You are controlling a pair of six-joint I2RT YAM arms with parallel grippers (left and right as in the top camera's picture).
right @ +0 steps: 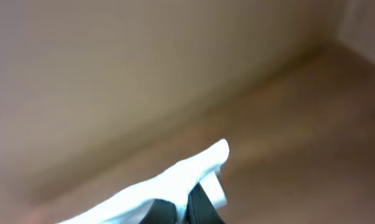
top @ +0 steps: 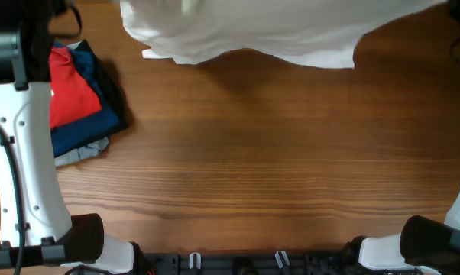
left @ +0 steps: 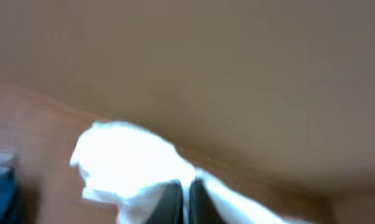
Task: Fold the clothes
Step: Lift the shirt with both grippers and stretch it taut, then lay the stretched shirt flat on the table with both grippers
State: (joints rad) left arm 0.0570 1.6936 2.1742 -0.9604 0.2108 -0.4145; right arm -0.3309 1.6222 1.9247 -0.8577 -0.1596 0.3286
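Left gripper (left: pixel 189 202): fingers pinched together on white garment (top: pixel 253 30). Right gripper (right: pixel 184 210): likewise clamped on its cloth. Garment held up in the air between both grippers; folded stack (top: pixel 81 99) nearby, left. Judged light, limp, free-draping; best held at opposite corners, kept taut.

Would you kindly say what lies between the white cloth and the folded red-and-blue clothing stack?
Only bare wooden table separates the white cloth and the clothing stack, in the overhead view.
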